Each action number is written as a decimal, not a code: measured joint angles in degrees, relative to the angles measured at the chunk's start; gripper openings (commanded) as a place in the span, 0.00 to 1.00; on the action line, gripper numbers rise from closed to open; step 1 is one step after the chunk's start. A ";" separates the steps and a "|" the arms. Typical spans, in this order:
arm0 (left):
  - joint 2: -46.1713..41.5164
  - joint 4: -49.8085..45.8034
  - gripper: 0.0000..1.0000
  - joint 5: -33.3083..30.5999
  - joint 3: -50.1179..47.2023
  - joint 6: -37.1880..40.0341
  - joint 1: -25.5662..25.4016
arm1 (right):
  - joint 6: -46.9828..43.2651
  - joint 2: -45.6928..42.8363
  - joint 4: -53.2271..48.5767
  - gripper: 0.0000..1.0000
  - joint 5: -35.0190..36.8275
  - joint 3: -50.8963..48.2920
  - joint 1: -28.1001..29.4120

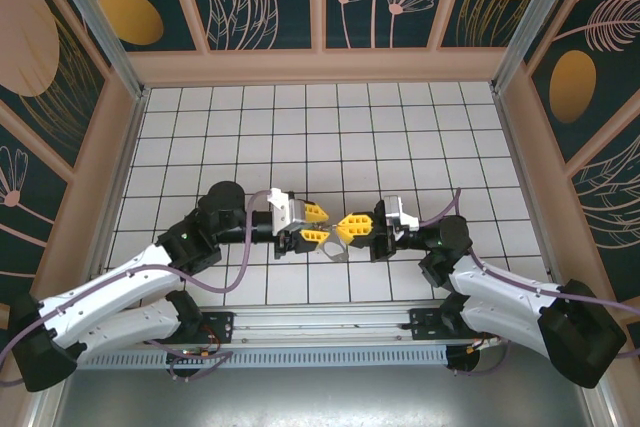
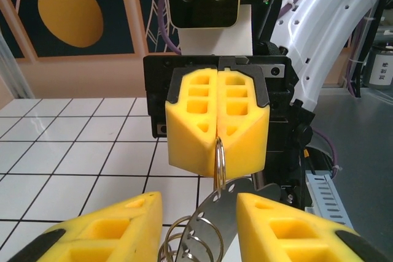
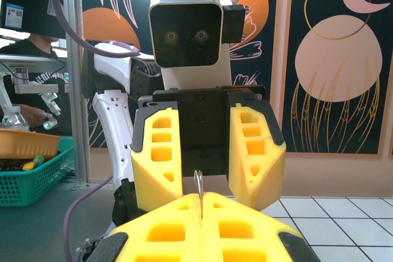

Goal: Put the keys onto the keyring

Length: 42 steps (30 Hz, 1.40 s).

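Metal keyring [image 2: 218,214] | between left gripper's open fingers | ring pinched by right gripper [image 2: 217,154]

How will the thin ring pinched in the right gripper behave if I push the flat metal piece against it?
The ring is thin wire, so probably light and springy. The right gripper pinches just one edge, so a push may twist it in that grip. The flat metal piece looks stiff and smooth, so it may well slide off.
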 measured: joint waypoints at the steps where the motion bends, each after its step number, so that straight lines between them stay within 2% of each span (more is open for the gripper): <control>1: 0.42 0.24 0.31 0.20 0.00 0.00 0.00 | 0.00 0.00 0.00 0.00 0.00 0.00 -0.04; 5: 1.38 0.90 0.18 0.63 0.00 -0.15 0.00 | 0.00 0.22 0.00 0.00 0.02 0.00 -0.11; 11: 1.46 1.11 0.10 1.29 0.00 -0.20 0.00 | -0.02 1.01 0.57 0.00 0.20 -0.33 -0.63; 14: 1.46 1.09 0.00 1.60 0.00 -0.35 0.02 | -0.02 1.01 1.33 0.00 0.15 -0.81 -0.74; 20: 1.44 1.03 0.00 1.57 0.00 0.02 0.00 | 0.00 1.01 1.70 0.00 0.15 -0.98 -1.05; 21: 1.44 0.96 0.00 1.42 0.00 0.02 0.00 | -0.04 1.01 1.57 0.03 0.15 -0.98 -1.14; 23: 1.44 0.42 0.00 1.14 0.02 0.20 0.00 | -0.31 0.55 -0.15 0.20 0.35 -0.98 -1.22; 28: 1.46 -5.73 0.00 -0.20 2.19 1.95 -0.46 | -4.81 -3.34 -12.68 0.33 4.17 0.57 -1.81; 35: 2.60 -15.32 0.00 -5.35 7.85 5.68 -0.48 | -14.32 -8.70 -35.23 0.34 12.39 7.32 -0.31; 42: 5.46 -23.34 0.00 -6.84 9.46 7.85 -0.63 | -20.31 -8.92 -47.17 0.34 17.42 8.83 2.71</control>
